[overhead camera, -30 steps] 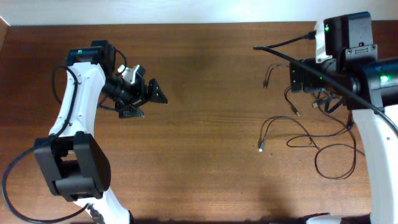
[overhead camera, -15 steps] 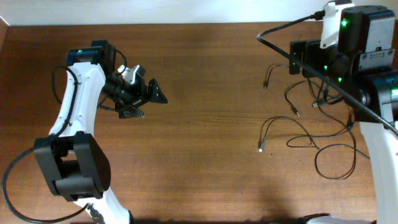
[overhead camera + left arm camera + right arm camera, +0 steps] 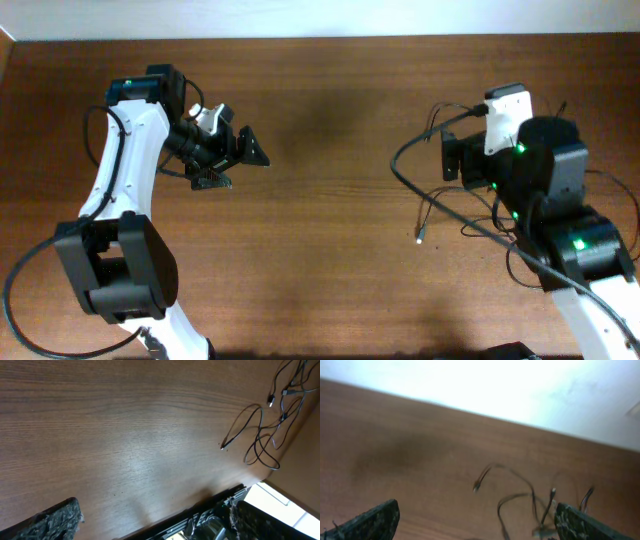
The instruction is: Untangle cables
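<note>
Left gripper [image 3: 238, 163]: spread wide, nothing held, hovering at 9 o'clock.
Right gripper [image 3: 477, 527]: spread wide, nothing held, at 3 o'clock, near the cables.
Cables [image 3: 262, 435]: loose tangle on the table [image 3: 330, 250], 3 o'clock side, untouched.

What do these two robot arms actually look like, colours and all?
The left arm and right arm have white curved shells joined by chunky black joint housings with small green lights. A thick black cable loops along each. The left gripper and right gripper are black, with two rough-textured fingers.
</note>
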Motion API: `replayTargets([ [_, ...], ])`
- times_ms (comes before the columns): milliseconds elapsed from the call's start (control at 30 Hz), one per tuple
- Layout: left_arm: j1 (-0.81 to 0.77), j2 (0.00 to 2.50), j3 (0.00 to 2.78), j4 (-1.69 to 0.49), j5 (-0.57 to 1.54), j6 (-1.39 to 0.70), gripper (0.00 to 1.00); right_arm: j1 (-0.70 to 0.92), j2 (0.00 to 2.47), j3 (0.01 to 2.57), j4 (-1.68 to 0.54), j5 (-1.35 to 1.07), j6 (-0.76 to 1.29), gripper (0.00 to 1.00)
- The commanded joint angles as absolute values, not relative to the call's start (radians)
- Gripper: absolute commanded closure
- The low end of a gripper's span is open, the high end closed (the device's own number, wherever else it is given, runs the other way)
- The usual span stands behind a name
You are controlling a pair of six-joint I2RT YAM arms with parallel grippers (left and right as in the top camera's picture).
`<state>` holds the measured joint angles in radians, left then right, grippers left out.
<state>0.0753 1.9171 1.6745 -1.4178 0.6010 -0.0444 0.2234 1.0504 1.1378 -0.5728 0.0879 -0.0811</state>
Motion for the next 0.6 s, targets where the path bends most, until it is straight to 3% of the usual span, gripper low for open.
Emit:
replayTargets([
  [0,0.077,1.919,1.686,-1.417,0.601,-0.025,0.01,0.228,0.963,1.082,-0.556,0.086,-0.128,0.01],
  [333,0.077,1.919,1.686,-1.418,0.601,-0.025,0.01,0.190,0.562,0.505,-0.200,0.058,-0.127,0.01],
  [567,0.077,1.919,1.686,-1.414,0.601,-0.025,0.01,0.182,0.275,0.086,0.268,-0.099,-0.126,0.01],
])
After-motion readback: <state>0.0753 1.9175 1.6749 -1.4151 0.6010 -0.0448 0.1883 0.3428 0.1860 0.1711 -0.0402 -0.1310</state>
